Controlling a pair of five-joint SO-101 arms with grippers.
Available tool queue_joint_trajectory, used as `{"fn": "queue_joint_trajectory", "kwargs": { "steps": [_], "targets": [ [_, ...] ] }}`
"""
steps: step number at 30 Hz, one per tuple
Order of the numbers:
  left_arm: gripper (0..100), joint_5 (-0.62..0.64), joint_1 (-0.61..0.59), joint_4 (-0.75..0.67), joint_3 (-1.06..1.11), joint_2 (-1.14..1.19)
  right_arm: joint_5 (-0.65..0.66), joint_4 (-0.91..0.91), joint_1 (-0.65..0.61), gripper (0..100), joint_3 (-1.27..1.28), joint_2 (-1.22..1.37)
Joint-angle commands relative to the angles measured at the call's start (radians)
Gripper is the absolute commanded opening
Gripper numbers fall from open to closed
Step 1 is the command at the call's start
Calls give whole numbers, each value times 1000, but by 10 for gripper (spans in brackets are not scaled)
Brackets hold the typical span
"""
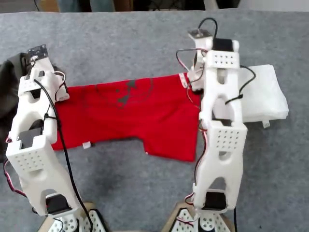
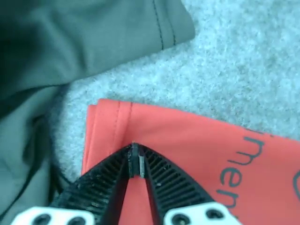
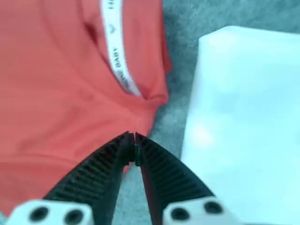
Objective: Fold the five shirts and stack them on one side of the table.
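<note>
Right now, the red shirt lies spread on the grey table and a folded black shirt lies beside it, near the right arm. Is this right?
Not quite: the folded shirt is white, not black, as the high view shows. The rest holds: the red shirt lies spread on the grey table, and the folded shirt lies beside it, near the right arm.

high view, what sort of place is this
Probably a robot test bench, not a home: the left arm and right arm stand at a grey cloth-covered table, with a red shirt spread out and a folded white shirt beside it.
</note>
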Motion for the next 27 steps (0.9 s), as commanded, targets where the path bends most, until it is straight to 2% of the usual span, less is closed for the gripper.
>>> {"fn": "queue_joint_trajectory", "kwargs": {
  "steps": [1,8,15,18,22,27],
  "targets": [
    [28,-32,-16,78,-8,-92,23,18,-46,15,76,-193],
    [28,-44,15,114,143,-385,253,-20,-216,18,619,-607],
    [29,-157,-4,114,341,-537,511,-178,-293,19,1093,-958],
    [29,-187,-44,86,392,-519,545,-273,-310,58,1307,-1093],
    [29,-230,-128,-46,481,-483,606,-362,-350,145,1550,-1265],
    [29,-229,-188,-127,515,-474,623,-450,-456,152,1776,-1403]
  ]
}}
